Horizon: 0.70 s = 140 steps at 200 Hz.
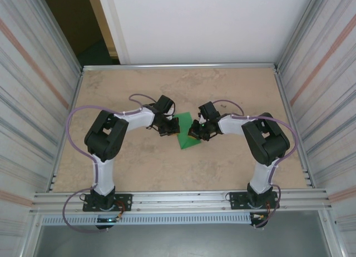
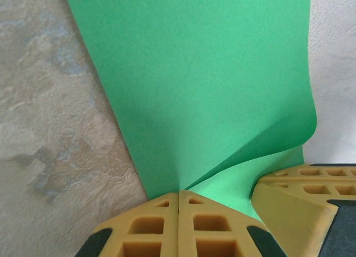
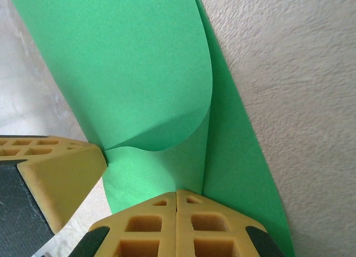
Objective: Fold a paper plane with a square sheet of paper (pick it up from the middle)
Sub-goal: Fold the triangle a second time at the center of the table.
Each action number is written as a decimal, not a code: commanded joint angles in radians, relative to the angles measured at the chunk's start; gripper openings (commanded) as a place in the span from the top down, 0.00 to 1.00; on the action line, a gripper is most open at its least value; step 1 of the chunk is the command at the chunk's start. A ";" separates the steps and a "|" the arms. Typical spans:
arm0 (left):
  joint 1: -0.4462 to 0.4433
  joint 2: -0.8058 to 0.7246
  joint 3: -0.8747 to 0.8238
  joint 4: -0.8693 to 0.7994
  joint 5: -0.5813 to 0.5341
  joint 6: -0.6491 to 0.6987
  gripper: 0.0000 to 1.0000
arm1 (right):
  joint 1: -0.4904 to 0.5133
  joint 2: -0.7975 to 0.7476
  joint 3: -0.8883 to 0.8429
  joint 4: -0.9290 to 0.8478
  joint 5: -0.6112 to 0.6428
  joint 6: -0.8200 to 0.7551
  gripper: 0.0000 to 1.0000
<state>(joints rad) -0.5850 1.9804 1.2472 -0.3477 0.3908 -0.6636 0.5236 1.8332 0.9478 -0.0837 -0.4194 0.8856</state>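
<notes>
One square sheet of paper (image 1: pixel 185 133), bright green, stands at the centre of the top view, raised into a tent-like wedge rather than lying flat. The left pincer (image 2: pixel 178 200) is clamped on its edge at the bottom of the left wrist view, with the pads meeting on the paper. The right pincer (image 3: pixel 177 198) grips it the same way in its own view, just beside the other. Between the two grips a flap bows over in a soft curve, and no sharp crease shows.

This looks like an early fold, with nothing like a dart shape formed yet. The next move probably calls for laying the bowed flap edge to edge and pressing it down. Both arms would need to move together so the thin paper neither slips nor tears.

The surface (image 1: pixel 233 95) is mottled beige, like stone. Ribbed pale walls (image 1: pixel 33 73) close the left and right of the frame. A white panel (image 1: pixel 200 23) fills the top, with a dark doorway (image 1: pixel 72 18) at upper left. A metal rail (image 1: pixel 178 200) runs along the bottom.
</notes>
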 commanded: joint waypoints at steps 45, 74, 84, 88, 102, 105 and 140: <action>-0.014 -0.136 -0.001 0.031 0.042 -0.015 0.87 | -0.010 0.033 -0.034 -0.016 0.037 0.004 1.00; -0.063 -0.195 -0.119 0.098 0.065 -0.092 0.89 | -0.009 0.036 -0.032 -0.013 0.036 0.007 1.00; -0.084 -0.204 -0.152 0.120 0.072 -0.116 0.92 | -0.011 0.038 -0.031 -0.013 0.034 0.010 1.00; -0.093 -0.205 -0.162 0.127 0.074 -0.129 0.92 | -0.010 0.039 -0.033 -0.013 0.033 0.010 1.00; -0.124 -0.205 -0.187 0.148 0.080 -0.155 0.95 | -0.011 0.038 -0.033 -0.012 0.032 0.010 1.00; -0.130 -0.202 -0.190 0.150 0.079 -0.160 0.96 | -0.012 0.037 -0.034 -0.013 0.031 0.010 1.00; -0.145 -0.156 -0.197 0.167 0.085 -0.169 1.00 | -0.011 0.041 -0.032 -0.013 0.030 0.009 1.00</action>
<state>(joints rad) -0.7353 1.7981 1.0519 -0.2226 0.4561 -0.7986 0.5213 1.8374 0.9440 -0.0624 -0.4206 0.8864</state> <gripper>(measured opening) 0.053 0.044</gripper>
